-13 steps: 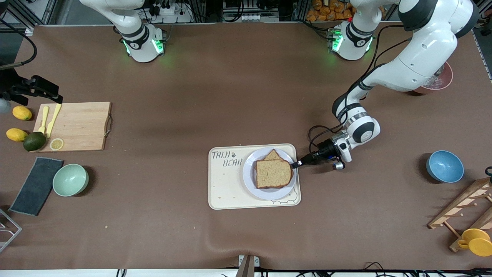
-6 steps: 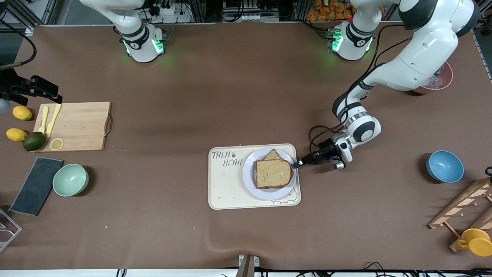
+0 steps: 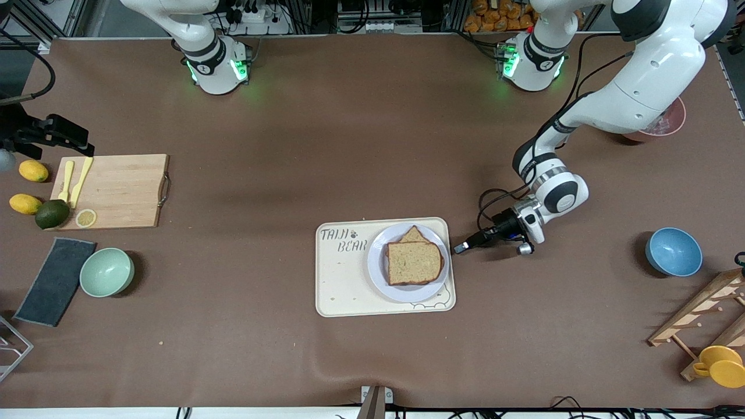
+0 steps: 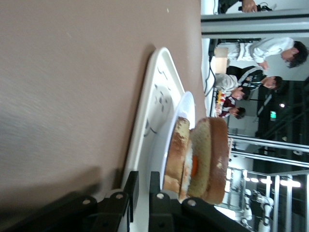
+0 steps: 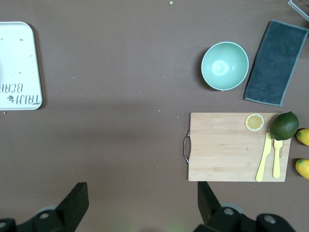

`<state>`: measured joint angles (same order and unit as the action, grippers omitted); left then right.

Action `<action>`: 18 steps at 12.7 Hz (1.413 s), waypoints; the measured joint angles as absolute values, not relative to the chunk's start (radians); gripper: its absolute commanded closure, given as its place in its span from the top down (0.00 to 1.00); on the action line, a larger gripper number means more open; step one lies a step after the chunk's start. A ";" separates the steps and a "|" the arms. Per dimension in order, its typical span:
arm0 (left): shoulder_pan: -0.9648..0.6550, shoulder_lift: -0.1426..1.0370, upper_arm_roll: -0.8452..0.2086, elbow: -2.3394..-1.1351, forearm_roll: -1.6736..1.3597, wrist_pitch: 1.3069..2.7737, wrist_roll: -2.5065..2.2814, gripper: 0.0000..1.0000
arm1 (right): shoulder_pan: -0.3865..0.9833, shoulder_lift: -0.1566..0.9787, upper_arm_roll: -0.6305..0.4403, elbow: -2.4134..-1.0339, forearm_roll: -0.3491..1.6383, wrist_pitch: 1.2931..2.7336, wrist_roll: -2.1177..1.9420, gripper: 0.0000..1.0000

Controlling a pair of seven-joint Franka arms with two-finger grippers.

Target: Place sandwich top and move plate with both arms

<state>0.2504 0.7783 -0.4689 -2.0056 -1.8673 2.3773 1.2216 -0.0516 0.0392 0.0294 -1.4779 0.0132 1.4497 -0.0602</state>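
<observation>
Sandwich top (image 3: 414, 262) lies flat on the stack of bread on the plate (image 3: 378, 273), which sits on the cream tray (image 3: 343, 285) at the end nearer the left arm; in the left wrist view we see the slices piled on each other with filling between them. We judge the placing step done, with the plate move next. Our left claw (image 3: 460, 248) sits low over the desk (image 3: 349, 145), just beside the tray's edge and apart from the plate rim, its fingers (image 4: 154, 193) drawn nearly together and holding nothing. Our right claw (image 5: 140, 203) waits high over the desk near the cutting board (image 3: 119, 191), fingers spread wide and empty. For the next move we think each claw must come to a rim of the plate from its own end, the left one opening first, and both must lift level so the stack does not slide.
</observation>
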 measured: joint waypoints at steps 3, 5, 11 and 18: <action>0.257 0.753 -0.467 -2.014 -1.865 2.405 1.222 0.13 | -0.052 0.039 0.029 -1.478 0.013 1.450 -0.060 1.00; 0.262 0.714 -0.466 -2.011 -1.826 2.426 1.211 0.12 | -0.052 0.039 0.029 -1.478 0.013 1.450 -0.060 1.00; 0.313 0.534 -0.460 -1.966 -1.293 2.436 0.693 0.12 | -0.052 0.039 0.029 -1.481 0.013 1.450 -0.060 1.00; 0.306 0.455 -0.464 -1.817 -0.525 2.325 0.047 0.13 | -0.052 0.039 0.029 -1.482 0.013 1.451 -0.060 1.00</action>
